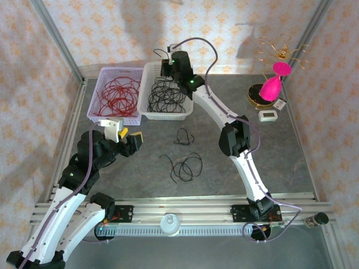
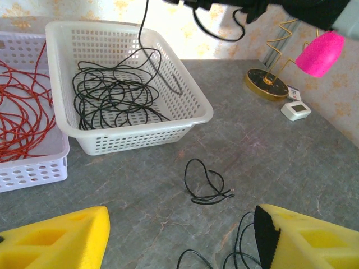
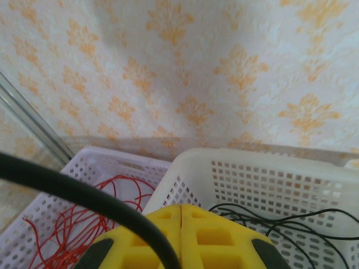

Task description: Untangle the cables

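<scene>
Red cables (image 1: 118, 92) lie coiled in the lilac basket (image 1: 96, 115) at the back left. Black cables (image 1: 166, 96) fill the white basket (image 1: 188, 112) beside it. My right gripper (image 1: 166, 69) hovers over the white basket's far edge, jaws pressed together (image 3: 180, 207), shut on a black cable (image 2: 143, 33) that hangs down into that basket. A small black cable loop (image 2: 206, 182) and a larger black tangle (image 1: 185, 166) rest on the table. My left gripper (image 2: 179, 235) is open above the table, left of the tangle, with nothing between its yellow fingers (image 2: 61, 241).
A pink ornament on a gold wire stand (image 1: 273, 87) and a small white timer (image 1: 267, 116) stand at the back right. Metal rails (image 1: 185, 202) run along the near edge. Patterned walls close in the back and sides.
</scene>
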`<action>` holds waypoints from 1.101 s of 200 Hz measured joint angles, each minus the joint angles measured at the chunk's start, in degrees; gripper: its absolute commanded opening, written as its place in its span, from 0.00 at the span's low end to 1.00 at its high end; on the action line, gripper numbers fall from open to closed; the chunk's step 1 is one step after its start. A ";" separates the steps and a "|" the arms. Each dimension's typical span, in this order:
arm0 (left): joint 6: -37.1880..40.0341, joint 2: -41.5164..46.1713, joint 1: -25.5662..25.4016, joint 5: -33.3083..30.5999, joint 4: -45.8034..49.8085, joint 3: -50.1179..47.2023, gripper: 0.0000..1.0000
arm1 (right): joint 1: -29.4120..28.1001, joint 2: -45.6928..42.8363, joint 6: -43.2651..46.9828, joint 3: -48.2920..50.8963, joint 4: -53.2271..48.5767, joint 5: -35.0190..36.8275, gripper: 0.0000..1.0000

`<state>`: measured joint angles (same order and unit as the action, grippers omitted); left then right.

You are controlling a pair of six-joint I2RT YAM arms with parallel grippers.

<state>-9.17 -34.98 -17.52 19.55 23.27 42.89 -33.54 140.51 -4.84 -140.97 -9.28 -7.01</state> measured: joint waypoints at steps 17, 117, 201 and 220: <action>0.00 -0.72 0.00 0.00 -0.74 0.00 0.70 | 0.00 2.01 -0.55 0.00 1.38 -0.87 0.00; 0.00 -5.55 0.00 2.27 -4.96 -0.66 0.70 | 0.22 9.77 -1.36 2.12 -1.53 2.49 0.35; -1.25 -5.77 0.00 2.78 -6.25 -1.25 0.70 | 0.59 8.66 -0.50 2.16 -6.67 6.05 0.53; -1.79 -5.77 0.00 2.82 -6.36 -1.70 0.70 | 0.59 6.58 0.28 2.36 -8.98 8.02 0.54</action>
<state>-10.96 -40.75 -17.52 22.37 16.91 41.19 -32.95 147.09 -4.56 -138.61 -18.26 1.02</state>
